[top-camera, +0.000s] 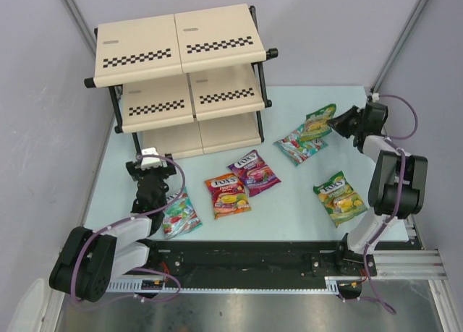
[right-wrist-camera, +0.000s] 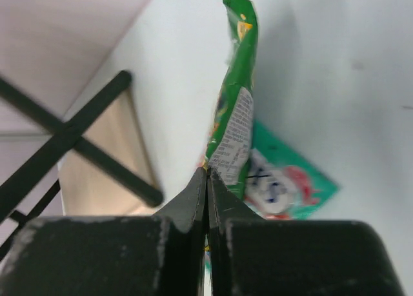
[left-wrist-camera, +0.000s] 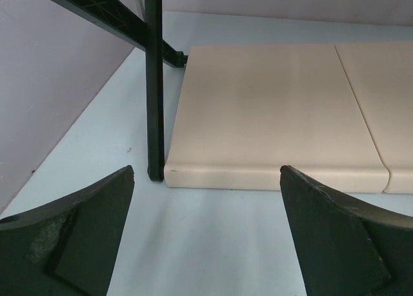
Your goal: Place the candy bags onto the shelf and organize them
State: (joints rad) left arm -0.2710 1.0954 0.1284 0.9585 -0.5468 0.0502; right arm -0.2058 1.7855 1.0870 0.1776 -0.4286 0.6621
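Where the left gripper [left-wrist-camera: 206, 173] stands spread wide and empty, a near teal bag [top-camera: 181, 213] lies flat just off its right flank. Between the two grippers sit the red-orange bag [top-camera: 226, 194] and the purple-pink bag [top-camera: 253, 171]. A spare green-yellow bag [top-camera: 340, 197] lies on the near side of the right gripper [right-wrist-camera: 208, 175].

That gripper is pinched fully closed on the edge of the held green bag [right-wrist-camera: 235, 115], which hangs edge-on, clear of the surface [top-camera: 289, 216]. A far teal bag [right-wrist-camera: 290, 186] lies flat just beneath it.

Pouches look light, limp and glossy. Film is likely slick and the contents loose. An edge-seam pinch seems the soundest hold, though the bag may swing in transit.

Beyond the left gripper is the shelf [left-wrist-camera: 271, 115], with no bag visible on it.
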